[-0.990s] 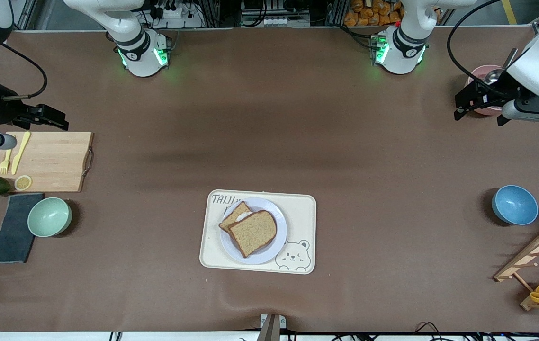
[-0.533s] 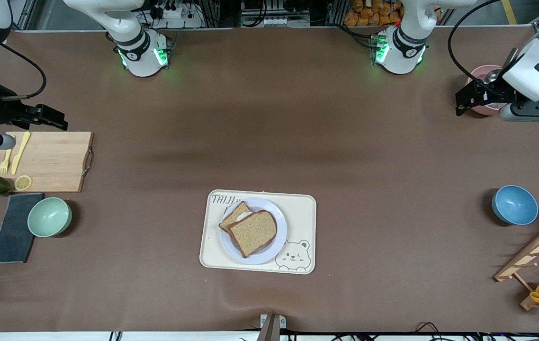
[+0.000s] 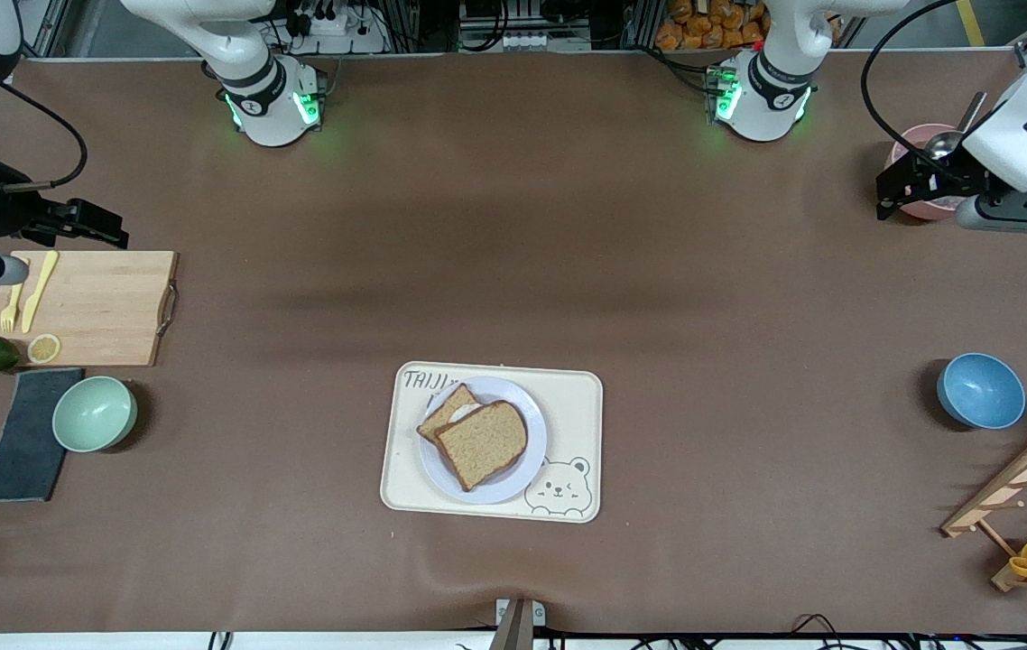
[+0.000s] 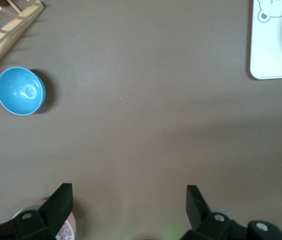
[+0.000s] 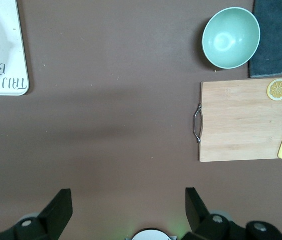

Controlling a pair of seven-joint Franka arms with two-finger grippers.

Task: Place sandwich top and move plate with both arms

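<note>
On cream bear tray (image 3: 578, 406): plate (image 3: 527, 471) rigid, slick, shallow-rimmed; pinch rim both sides. Sandwich top (image 3: 482, 443) soft, light, atop it. Left gripper (image 4: 128, 200), right gripper (image 5: 128, 202) spread empty, well apart from tray.

Table (image 3: 658, 298) brown. Sandwich top (image 3: 483, 443) speckled brown, darker crust, on pale lavender-white plate (image 3: 527, 469). Tray (image 3: 577, 406) cream, dark bear line drawing and lettering. Bowl toward left arm's end (image 3: 981, 390) blue; bowl toward right arm's end (image 3: 95, 413) mint green, beside dark grey cloth (image 3: 26, 442). Cutting board (image 3: 98, 307) pale wood; knife (image 3: 40, 291) pale yellow. Grippers, left (image 3: 906, 190) and right (image 3: 85, 224), black
</note>
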